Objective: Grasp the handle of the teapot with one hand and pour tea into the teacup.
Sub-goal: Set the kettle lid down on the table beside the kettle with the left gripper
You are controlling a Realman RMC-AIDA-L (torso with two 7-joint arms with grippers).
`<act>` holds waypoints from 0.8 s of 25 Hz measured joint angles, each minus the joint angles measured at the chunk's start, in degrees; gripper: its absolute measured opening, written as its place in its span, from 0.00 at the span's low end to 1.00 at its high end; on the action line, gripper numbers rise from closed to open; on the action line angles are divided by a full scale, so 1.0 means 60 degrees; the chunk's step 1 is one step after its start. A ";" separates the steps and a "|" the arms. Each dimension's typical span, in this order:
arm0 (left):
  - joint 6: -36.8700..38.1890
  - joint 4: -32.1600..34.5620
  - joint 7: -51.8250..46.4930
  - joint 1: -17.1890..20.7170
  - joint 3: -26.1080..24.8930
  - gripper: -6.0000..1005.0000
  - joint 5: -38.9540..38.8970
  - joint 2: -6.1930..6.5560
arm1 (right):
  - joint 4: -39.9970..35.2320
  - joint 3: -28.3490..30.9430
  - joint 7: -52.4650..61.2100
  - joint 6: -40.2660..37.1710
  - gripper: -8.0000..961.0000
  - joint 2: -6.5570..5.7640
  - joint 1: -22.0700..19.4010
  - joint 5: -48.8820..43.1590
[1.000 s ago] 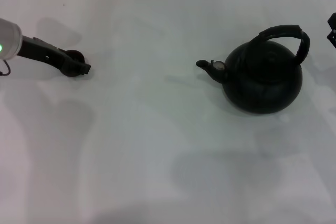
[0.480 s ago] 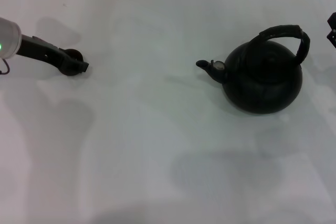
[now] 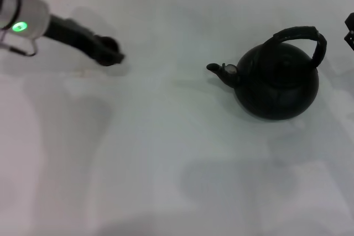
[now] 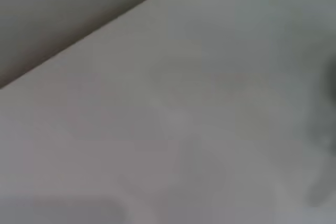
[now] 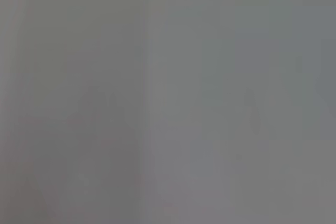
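The round matte-black teapot (image 3: pixel 278 83) stood upright on the white table (image 3: pixel 166 153), right of centre, spout toward the robot's left, its ribbed arched handle (image 3: pixel 301 36) untouched. Far left, the left gripper (image 3: pixel 108 53) appeared to hold the cup (image 3: pixel 109 43); its grip could not be told. Nothing lay between them.

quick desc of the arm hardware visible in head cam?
Left arm: silver-white cylindrical wrist with a lit green indicator and a thin cable loop beneath, ending in a slim black left gripper. Right gripper: only a black angular sliver at the view's edge.
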 joint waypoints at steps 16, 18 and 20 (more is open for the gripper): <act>-0.1310 0.3631 0.0060 -0.1231 0.0001 0.73 0.1913 -0.0037 | 0.0003 0.0009 0.0000 -0.0001 0.91 -0.0001 0.0049 0.0117; -0.1559 0.3939 -0.0146 -0.1249 0.0000 0.74 0.2312 -0.0037 | 0.0010 0.0015 0.0000 -0.0001 0.91 -0.0008 0.0065 0.0146; -0.1827 0.4186 -0.0343 -0.1262 -0.0002 0.74 0.2635 -0.0037 | 0.0010 0.0015 -0.0002 -0.0001 0.91 -0.0011 0.0087 0.0212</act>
